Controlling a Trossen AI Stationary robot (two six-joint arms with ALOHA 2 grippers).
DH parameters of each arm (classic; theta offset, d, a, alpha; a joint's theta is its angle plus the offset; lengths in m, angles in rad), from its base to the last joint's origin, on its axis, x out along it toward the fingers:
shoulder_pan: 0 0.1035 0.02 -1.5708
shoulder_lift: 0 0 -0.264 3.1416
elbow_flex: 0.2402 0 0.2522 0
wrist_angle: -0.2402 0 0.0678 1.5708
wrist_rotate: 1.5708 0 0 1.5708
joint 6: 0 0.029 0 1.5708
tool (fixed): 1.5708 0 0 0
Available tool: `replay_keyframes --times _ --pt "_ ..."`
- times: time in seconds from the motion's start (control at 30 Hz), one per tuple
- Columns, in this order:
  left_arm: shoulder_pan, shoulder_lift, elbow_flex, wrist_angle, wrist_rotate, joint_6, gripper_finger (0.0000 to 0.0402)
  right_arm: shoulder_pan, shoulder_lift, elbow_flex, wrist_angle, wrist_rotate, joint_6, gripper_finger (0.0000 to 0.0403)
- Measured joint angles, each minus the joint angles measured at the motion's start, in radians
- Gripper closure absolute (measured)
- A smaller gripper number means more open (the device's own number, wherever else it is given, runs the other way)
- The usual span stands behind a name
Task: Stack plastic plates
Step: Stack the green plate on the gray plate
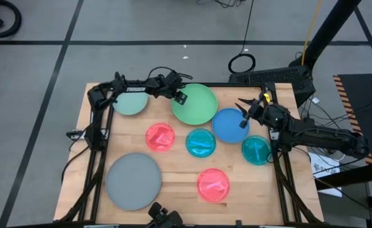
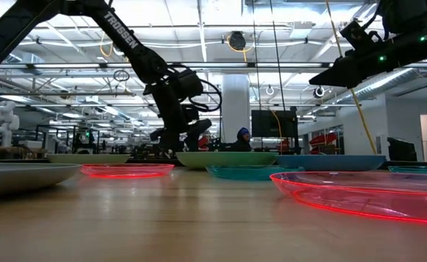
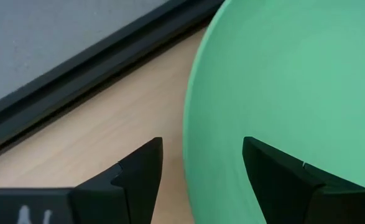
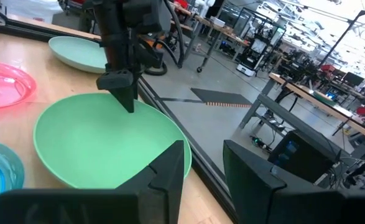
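Observation:
The large green plate (image 1: pixel 195 104) lies flat near the table's far edge. My left gripper (image 1: pixel 180 97) is open at its left rim: in the left wrist view (image 3: pixel 201 149) one finger stands over the wood and one over the green plate (image 3: pixel 294 81). My right gripper (image 1: pixel 243 115) is open and raised above the blue plate (image 1: pixel 229 125), looking across the green plate (image 4: pixel 101 143). Lying flat and apart are the pale green plate (image 1: pixel 130 101), grey plate (image 1: pixel 133 180), two pink plates (image 1: pixel 160 137) (image 1: pixel 213 183) and two teal plates (image 1: pixel 201 142) (image 1: pixel 256 151).
A black frame rail (image 3: pixel 76 81) runs along the table's far edge just behind the green plate. Bare wood (image 1: pixel 173 166) lies between the grey plate and the near pink one. In the low view a person (image 2: pixel 242 137) shows far off in the room.

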Motion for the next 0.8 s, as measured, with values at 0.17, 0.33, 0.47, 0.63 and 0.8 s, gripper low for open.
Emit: replay_keyframes --times 0.17,0.33,0.47,0.63,0.8 --pt "-0.001 0.0 0.0 0.0 -0.004 0.004 0.0193 0.0 0.0 0.0 0.0 0.0 -0.001 0.0298" --pt "-0.003 0.013 0.0 -0.007 -0.009 0.005 0.0261 0.0 0.0 0.0 0.0 0.0 -0.005 0.0298" --pt "-0.008 0.013 0.0 0.002 -0.023 0.011 0.0326 0.0 0.0 0.0 0.0 0.0 -0.008 0.0298" --pt "-0.008 0.013 0.002 0.023 -0.012 -0.012 0.0388 0.0 0.0 0.0 0.0 0.0 -0.009 0.0298" --pt "-0.006 -0.011 0.016 0.017 0.025 -0.011 0.039 0.0 0.0 0.0 0.0 0.0 -0.009 0.0298"
